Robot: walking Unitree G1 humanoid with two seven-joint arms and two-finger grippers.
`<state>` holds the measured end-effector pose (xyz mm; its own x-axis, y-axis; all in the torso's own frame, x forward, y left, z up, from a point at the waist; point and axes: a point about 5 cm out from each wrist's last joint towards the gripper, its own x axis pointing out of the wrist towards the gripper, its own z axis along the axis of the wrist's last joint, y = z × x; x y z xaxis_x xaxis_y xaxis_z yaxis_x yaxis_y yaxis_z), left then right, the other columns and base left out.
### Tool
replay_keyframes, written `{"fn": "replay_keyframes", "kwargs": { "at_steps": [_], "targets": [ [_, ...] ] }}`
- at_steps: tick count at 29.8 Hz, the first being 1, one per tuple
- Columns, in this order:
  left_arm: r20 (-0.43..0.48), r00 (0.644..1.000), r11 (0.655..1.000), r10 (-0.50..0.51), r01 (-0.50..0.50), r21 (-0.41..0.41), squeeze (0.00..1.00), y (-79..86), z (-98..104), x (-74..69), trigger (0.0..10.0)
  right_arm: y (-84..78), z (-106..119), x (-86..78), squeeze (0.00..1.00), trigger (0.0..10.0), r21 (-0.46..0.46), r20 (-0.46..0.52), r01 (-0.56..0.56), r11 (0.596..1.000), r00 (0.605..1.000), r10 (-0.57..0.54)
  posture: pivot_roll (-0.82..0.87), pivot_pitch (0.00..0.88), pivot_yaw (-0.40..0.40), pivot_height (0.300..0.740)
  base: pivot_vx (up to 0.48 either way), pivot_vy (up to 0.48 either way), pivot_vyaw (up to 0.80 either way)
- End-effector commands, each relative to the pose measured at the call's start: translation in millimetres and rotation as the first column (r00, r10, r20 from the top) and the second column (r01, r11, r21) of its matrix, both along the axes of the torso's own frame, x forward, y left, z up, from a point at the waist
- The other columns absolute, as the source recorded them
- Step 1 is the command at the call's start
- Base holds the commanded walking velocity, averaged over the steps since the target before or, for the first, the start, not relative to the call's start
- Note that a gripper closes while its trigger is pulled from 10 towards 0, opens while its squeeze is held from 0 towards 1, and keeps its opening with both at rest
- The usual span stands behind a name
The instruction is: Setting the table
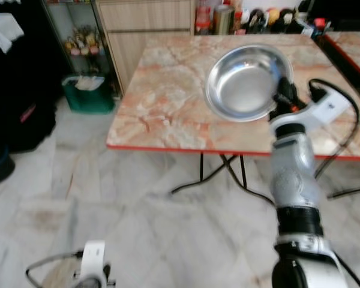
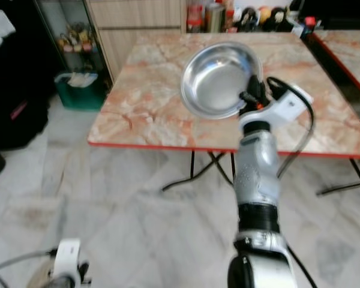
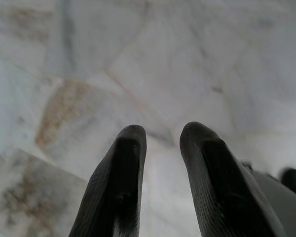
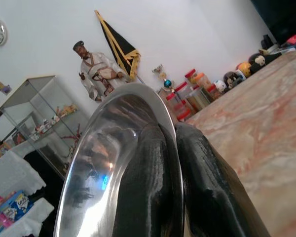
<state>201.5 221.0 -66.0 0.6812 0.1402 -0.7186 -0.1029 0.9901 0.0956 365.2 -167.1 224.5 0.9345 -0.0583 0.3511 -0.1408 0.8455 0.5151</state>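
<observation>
I have the right claw (image 1: 283, 90) clamped on the rim of the steel bowl (image 1: 246, 81), held tilted above the marble counter (image 1: 168, 114), so next I should level and lower it gently, while my left claw (image 3: 160, 148) hangs apart over the floor.

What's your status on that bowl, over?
Right end effector shut on metal bowl's rim, bowl held tilted above the marble table. Left end effector open, hanging low above the floor. Table surface under the bowl looks bare.
</observation>
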Motion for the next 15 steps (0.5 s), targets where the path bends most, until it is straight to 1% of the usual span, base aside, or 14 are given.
{"fn": "replay_keyframes", "kwargs": {
  "at_steps": [1, 6, 7, 9, 15],
  "targets": [
    [-0.018, 1.0, 1.0, 0.009, -0.009, -0.005, 0.0, -1.3, -3.2, -4.8, 10.0, -10.2, 6.8, -1.1, 0.0, 10.0, 0.005, 0.025, 0.036, 0.999, 0.999, -0.036, -0.03, 0.095, 0.047, 0.74, 0.371, 0.0, 0.0],
    [-0.019, 1.0, 1.0, 0.008, -0.008, -0.004, 0.0, -1.0, -3.1, -4.7, 10.0, -9.5, 4.6, -0.2, 0.0, 10.0, 0.018, 0.007, 0.026, 0.999, 1.0, -0.027, -0.03, 0.097, 0.047, 0.74, 0.37, 0.0, 0.0],
    [-0.018, 1.0, 1.0, 0.008, -0.008, -0.004, 0.0, -0.8, -3.0, -4.6, 10.0, -10.1, 3.1, 0.2, 0.0, 10.0, 0.029, -0.001, 0.032, 0.999, 0.999, -0.032, -0.03, 0.097, 0.047, 0.74, 0.364, 0.0, -0.71],
    [-0.018, 1.0, 1.0, 0.009, -0.009, -0.004, 0.0, -0.7, -2.9, -4.6, 10.0, -10.5, 2.7, -0.1, 0.0, 10.0, 0.021, 0.0, 0.038, 0.999, 0.999, -0.038, -0.03, 0.097, 0.047, 0.74, 0.366, 0.0, -0.69],
    [-0.018, 1.0, 1.0, 0.007, -0.007, -0.003, 0.0, -0.6, -2.9, -4.5, 10.0, -9.0, 2.7, -0.9, 0.0, 10.0, 0.02, 0.007, 0.036, 0.999, 0.999, -0.037, -0.03, 0.098, 0.048, 0.74, 0.362, 0.0, 0.0]
  ]
}}
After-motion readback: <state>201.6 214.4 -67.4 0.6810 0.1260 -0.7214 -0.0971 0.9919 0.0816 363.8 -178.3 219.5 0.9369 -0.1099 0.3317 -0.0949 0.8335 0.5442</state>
